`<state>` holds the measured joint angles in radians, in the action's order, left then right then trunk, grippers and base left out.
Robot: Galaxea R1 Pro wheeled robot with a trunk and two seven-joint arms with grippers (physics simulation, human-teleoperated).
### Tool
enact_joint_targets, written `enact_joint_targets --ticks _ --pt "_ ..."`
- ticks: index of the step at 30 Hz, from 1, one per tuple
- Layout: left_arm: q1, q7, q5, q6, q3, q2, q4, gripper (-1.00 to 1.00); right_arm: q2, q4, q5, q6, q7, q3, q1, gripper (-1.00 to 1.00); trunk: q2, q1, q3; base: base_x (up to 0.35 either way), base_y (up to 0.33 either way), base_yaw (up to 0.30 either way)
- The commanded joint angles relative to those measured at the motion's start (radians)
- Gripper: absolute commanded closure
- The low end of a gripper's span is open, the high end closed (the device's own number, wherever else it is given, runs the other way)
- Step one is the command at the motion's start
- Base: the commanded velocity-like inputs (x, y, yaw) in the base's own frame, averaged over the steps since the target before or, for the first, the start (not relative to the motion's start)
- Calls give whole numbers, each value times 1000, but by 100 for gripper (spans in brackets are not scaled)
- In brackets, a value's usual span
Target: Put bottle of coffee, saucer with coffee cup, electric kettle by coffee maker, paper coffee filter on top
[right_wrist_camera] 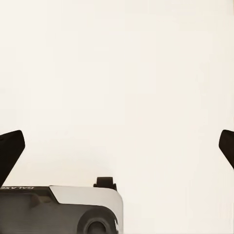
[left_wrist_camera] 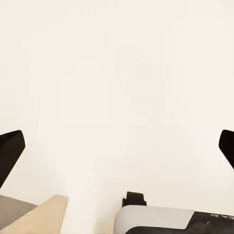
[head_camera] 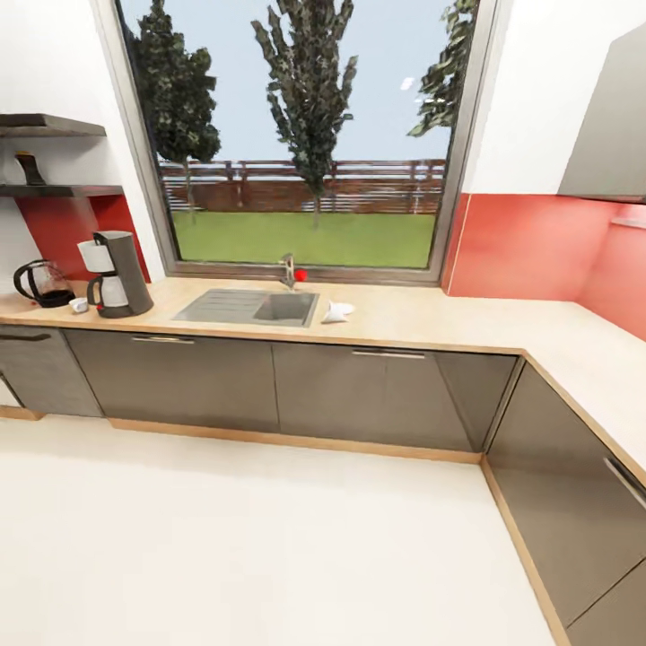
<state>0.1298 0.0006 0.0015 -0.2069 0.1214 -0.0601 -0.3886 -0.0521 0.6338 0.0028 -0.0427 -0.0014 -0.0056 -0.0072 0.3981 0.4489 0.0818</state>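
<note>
Counter: long light-wood counter with inset steel sink.
Coffee maker: tall black drip machine, at 9 o'clock of the sink.
Kettle: round clear-glass kettle, just beside the machine, at its 9 o'clock.
Cup: tiny white cup between them.
Filter: white paper cone, at 3 o'clock of the sink.
Shelf: dark grey slab shelf, holding a dark bottle.
Left jaws: spread wide, released.
Right jaws: spread wide, released.

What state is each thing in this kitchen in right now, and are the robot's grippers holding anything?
coffee maker: upright on the countertop, white filter-like object at its top
electric kettle: upright, beside the coffee maker
coffee cup: on the countertop by the coffee maker
white object: lying right of the sink
left gripper: open, empty
right gripper: open, empty
</note>
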Motion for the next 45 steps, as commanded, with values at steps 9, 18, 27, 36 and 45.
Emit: enact_joint_targets --ticks 9,18,27,36,45 --pt "2 -1 0 -3 2 0 2 -100 0 0 0 -3 0 -1 0 -100 2 1 2 309 -132 59" --pt "2 -1 0 -3 2 0 2 -100 0 0 0 -3 0 -1 0 -100 2 1 2 317 -125 2" --pt "2 -1 0 -3 2 0 2 -100 1 0 0 -3 0 -1 0 -100 2 1 2 329 -90 9" --pt "2 -1 0 -3 1 0 2 -100 1 0 0 -3 0 -1 0 -100 2 1 2 330 -73 200" --pt "2 -2 0 -3 1 1 2 -100 -1 1 3 -5 0 1 0 -100 2 1 2 327 -75 152"
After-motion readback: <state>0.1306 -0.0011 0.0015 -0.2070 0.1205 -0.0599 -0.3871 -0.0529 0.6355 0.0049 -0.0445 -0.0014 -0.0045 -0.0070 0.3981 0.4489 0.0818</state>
